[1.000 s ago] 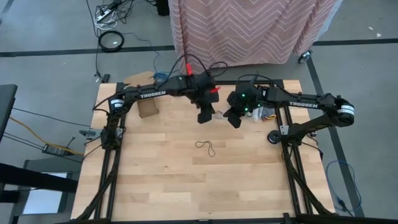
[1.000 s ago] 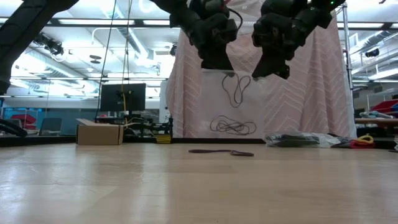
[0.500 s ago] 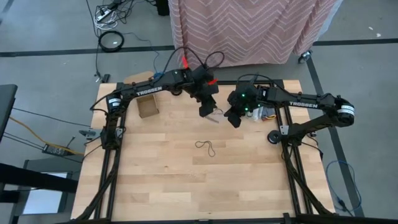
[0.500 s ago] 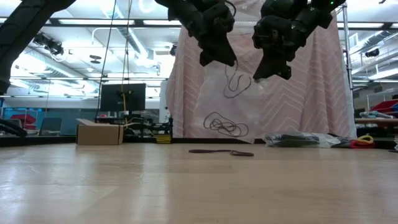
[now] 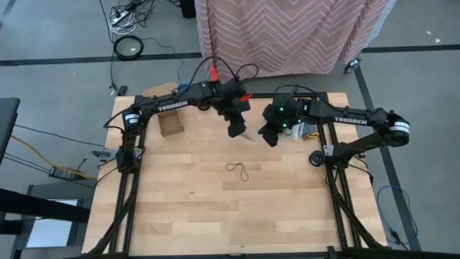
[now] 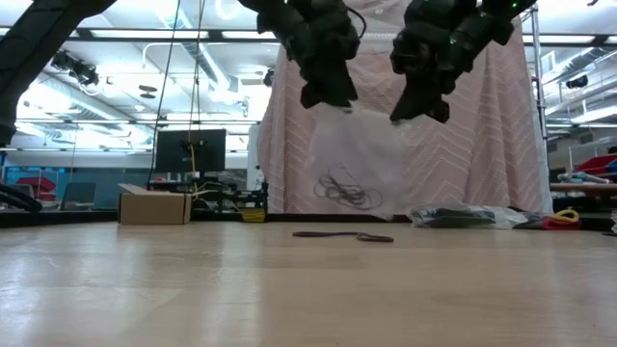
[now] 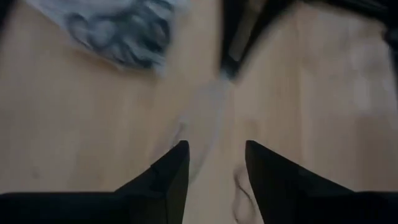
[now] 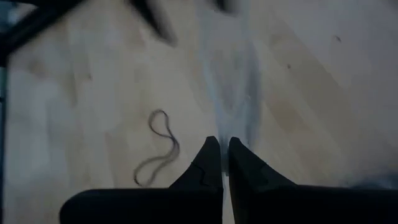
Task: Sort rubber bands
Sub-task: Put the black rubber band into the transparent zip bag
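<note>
A: Where were the rubber bands then?

B: One black rubber band lay loose mid-table. A tangle of bands hung inside a clear bag above the table.

A: And the pincers?

B: The right pincer was pressed together, pinching the bag's top edge. The left pincer stood spread beside it, holding nothing.

A: How best to empty it?

B: I'd judge the right should hold firm and tip the bag mouth-down over bare wood, clear of the cardboard box.
</note>
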### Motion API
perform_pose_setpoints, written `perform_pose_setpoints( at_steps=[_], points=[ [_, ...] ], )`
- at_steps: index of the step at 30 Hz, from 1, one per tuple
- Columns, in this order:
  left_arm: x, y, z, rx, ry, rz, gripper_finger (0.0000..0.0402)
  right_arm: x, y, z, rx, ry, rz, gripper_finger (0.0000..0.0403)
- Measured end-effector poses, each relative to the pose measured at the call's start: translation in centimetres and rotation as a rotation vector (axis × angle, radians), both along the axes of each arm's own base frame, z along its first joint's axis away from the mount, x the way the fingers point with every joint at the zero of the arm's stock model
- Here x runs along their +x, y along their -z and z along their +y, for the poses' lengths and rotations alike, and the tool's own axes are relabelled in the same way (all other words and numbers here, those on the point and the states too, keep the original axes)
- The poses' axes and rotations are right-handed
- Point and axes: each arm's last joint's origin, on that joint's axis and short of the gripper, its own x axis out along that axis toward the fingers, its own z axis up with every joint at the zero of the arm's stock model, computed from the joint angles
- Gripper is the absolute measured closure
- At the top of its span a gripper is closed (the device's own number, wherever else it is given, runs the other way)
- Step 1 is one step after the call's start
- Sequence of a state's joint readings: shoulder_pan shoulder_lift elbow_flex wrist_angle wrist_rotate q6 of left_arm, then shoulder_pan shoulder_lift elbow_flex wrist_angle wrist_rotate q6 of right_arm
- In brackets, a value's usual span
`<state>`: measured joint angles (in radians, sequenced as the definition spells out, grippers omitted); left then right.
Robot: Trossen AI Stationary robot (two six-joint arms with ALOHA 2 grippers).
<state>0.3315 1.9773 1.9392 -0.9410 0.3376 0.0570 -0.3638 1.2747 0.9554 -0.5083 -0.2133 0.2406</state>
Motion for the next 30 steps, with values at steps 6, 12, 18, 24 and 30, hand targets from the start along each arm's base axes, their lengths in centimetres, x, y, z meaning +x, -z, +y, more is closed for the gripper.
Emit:
perform_pose_setpoints(
  at_steps=[6, 12, 18, 24, 30],
  points=[
    [-0.9, 1.8, -3.4, -0.008, 0.125, 0.181, 0.0272, -0.3, 0.0, -0.8, 0.005, 0.007, -0.005, 0.0403],
    [-1.2, 4.3, -6.3, -0.019, 0.084, 0.091, 0.0318, -0.6, 0.0, -1.4, 0.018, 0.009, -0.021, 0.0403],
    [-2.8, 9.5, -8.5, 0.033, -0.053, 0.071, 0.033, -0.7, 0.7, -1.5, 0.027, 0.002, -0.019, 0.0403],
    [-4.0, 14.4, -10.4, 0.009, -0.112, 0.079, 0.0319, -0.8, 0.9, -1.5, 0.03, -0.004, -0.015, 0.0403],
    [-4.9, 16.2, -10.7, -0.007, -0.166, 0.079, 0.03, -0.8, 0.9, -1.6, 0.024, -0.012, -0.016, 0.0403]
  ],
)
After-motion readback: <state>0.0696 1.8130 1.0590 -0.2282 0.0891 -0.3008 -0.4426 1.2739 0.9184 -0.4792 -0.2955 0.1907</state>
